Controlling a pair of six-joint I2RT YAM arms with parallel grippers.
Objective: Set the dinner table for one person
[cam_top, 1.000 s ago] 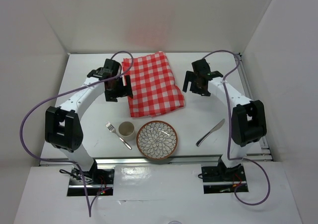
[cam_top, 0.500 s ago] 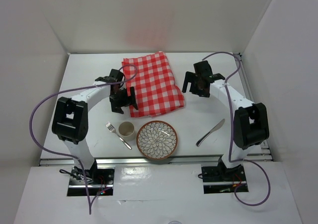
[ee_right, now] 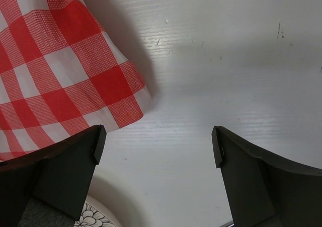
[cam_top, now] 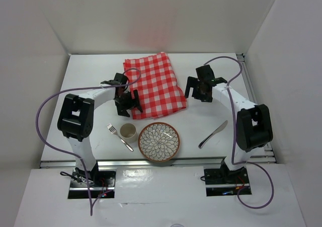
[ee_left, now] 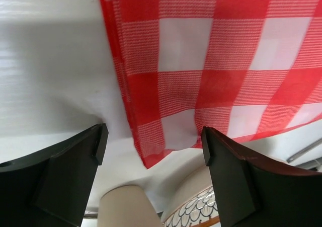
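Note:
The dinner table [cam_top: 90,76] is a wide white top with a folded red-and-white checked cloth [cam_top: 155,85] lying at its middle back. My left gripper [cam_top: 128,103] hovers open over the cloth's near left corner. In the left wrist view that cloth corner [ee_left: 146,161] shows between the spread fingers [ee_left: 65,171], gripped by neither. My right gripper [cam_top: 200,88] stands open just right of the cloth's near right corner [ee_right: 128,103], with bare table [ee_right: 226,61] between its fingers. Near the front lie a flower-patterned plate [cam_top: 159,141], a beige cup [cam_top: 128,131], a fork [cam_top: 119,137] and a knife [cam_top: 213,134].
White walls enclose the table on three sides. Metal rails [cam_top: 161,161] run along the front edge by the arm bases. Purple cables loop off both arms. The cup [ee_left: 126,207] and plate rim [ee_left: 193,214] sit just below the left gripper in its wrist view.
The left arm has swung inward and nearer, carrying its gripper from the cloth's left edge to the near left corner. The right gripper has shifted slightly nearer.

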